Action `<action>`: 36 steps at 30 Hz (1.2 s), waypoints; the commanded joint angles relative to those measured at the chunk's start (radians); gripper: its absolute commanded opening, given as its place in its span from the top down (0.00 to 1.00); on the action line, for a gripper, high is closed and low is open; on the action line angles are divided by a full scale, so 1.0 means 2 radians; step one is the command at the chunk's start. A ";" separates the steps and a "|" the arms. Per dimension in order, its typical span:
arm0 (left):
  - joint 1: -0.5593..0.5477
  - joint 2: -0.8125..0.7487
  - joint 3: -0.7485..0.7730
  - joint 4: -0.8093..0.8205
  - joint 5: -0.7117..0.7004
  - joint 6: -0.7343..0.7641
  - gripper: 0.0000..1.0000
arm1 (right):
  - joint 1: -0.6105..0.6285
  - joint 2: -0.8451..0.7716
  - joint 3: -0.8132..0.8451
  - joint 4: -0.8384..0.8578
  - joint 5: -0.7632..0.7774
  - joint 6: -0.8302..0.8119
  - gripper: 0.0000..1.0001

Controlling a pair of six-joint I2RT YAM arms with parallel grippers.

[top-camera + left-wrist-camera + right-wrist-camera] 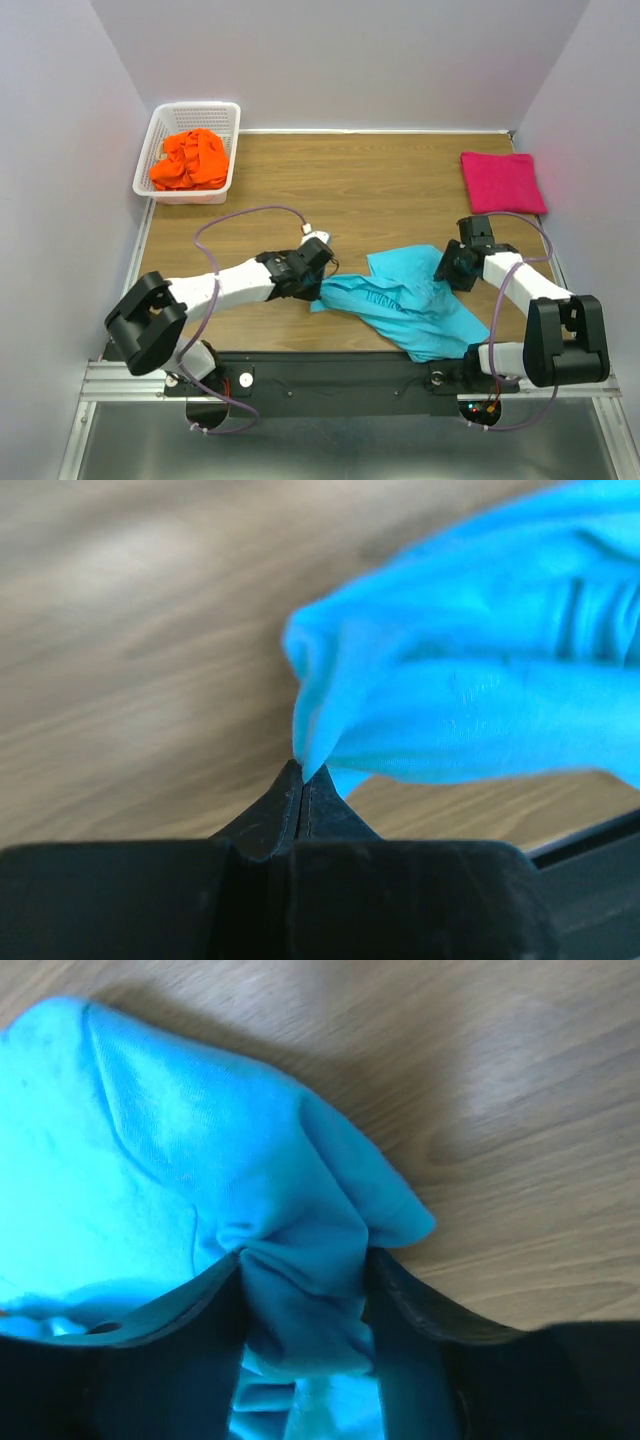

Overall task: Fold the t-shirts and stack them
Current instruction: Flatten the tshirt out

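The turquoise-blue t-shirt [405, 300] lies crumpled on the wooden table near the front edge, between my two arms. My left gripper [320, 285] is shut on its left edge; in the left wrist view the jaws [302, 772] pinch a corner of the blue cloth [470, 680]. My right gripper [447, 268] is closing on a bunch of the shirt's right side; in the right wrist view the cloth [300, 1290] fills the gap between the fingers [303, 1255]. The magenta-pink t-shirt [503, 182] lies folded at the back right. The bright orange t-shirt [190, 158] is crumpled in the basket.
A white plastic lattice basket [190, 108] stands at the back left corner of the table. Grey walls close in the table on the left, back and right. A black rail runs along the front edge [350, 365].
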 commanded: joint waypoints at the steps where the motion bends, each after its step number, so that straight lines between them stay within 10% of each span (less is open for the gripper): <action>1: 0.046 -0.047 -0.001 -0.031 -0.044 0.047 1.00 | 0.004 0.012 -0.003 0.044 0.032 0.016 0.64; 7: 0.139 -0.075 0.043 -0.034 -0.054 0.113 1.00 | 0.005 -0.020 0.076 0.035 0.101 0.012 0.98; 28: 0.295 -0.072 0.394 -0.061 -0.115 0.235 1.00 | 0.004 -0.082 0.374 0.030 0.200 -0.078 0.99; 36: 0.295 -0.231 0.361 -0.049 -0.079 0.255 1.00 | 0.004 -0.201 0.360 0.029 0.157 -0.126 0.98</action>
